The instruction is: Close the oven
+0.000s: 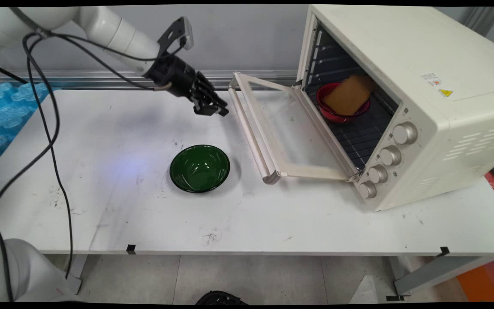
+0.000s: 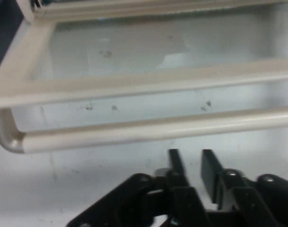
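At the left edge of the main view, blue bubble wrap lay beside the white desk. My arm reached in from the upper left with black cables drooping from it toward the desk's near side. My gripper hung above the desk's far half, angled down toward the right, just left of the oven door's handle. In the hand view my gripper showed its two fingers nearly closed, with only a narrow gap between them and nothing held in that gap. The handle bar ran across just beyond the fingertips, apart from them.

Nearer the desk's front, below my gripper in the main view, a green bowl sat upright on the desk, well apart from my fingers and a little left of the handle.

To the right, the cream toaster oven stood on the desk with its glass door folded down open. Inside, on the wire rack, rested a red bowl with a slice of toast leaning in it. Four knobs ran down the oven's front panel.
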Tool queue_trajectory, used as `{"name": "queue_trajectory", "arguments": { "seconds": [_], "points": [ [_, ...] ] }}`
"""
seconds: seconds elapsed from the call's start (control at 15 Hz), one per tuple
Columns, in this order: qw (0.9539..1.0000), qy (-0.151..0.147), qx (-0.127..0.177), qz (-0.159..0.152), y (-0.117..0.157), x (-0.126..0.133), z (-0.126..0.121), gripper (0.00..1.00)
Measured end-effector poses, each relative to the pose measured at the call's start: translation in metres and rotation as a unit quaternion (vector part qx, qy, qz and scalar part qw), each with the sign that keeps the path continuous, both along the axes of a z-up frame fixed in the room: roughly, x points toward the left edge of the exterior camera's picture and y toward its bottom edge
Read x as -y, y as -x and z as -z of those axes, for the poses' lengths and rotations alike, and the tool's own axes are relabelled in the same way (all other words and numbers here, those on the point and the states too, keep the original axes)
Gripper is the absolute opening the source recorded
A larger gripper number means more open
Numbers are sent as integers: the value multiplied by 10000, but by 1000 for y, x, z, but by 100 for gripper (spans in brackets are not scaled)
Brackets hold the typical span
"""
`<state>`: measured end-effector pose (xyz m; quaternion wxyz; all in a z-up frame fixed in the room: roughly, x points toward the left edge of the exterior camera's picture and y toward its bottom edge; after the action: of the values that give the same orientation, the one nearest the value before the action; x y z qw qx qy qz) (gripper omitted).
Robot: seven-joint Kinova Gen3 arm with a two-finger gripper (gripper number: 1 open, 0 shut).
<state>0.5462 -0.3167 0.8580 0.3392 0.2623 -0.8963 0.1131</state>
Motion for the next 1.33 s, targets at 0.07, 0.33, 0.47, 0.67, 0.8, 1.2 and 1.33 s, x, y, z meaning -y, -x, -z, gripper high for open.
{"name": "queue_trajectory", "arguments": {
  "seconds": [0.07, 0.33, 0.47, 0.67, 0.8, 1.2, 1.33],
  "points": [
    [10000, -17, -9, -12, 0, -1, 4, 0],
    [9999, -84, -69, -71, 1, -4, 21, 0],
    [9998, -126, -122, -114, 2, -4, 32, 0],
    [9996, -176, -183, -138, 4, -3, 48, 0],
    [9995, -194, -222, -134, 6, -2, 57, 0],
    [9992, -169, -346, -125, 12, 5, 75, 0],
    [9991, -148, -376, -131, 13, 6, 77, 0]
  ]
}}
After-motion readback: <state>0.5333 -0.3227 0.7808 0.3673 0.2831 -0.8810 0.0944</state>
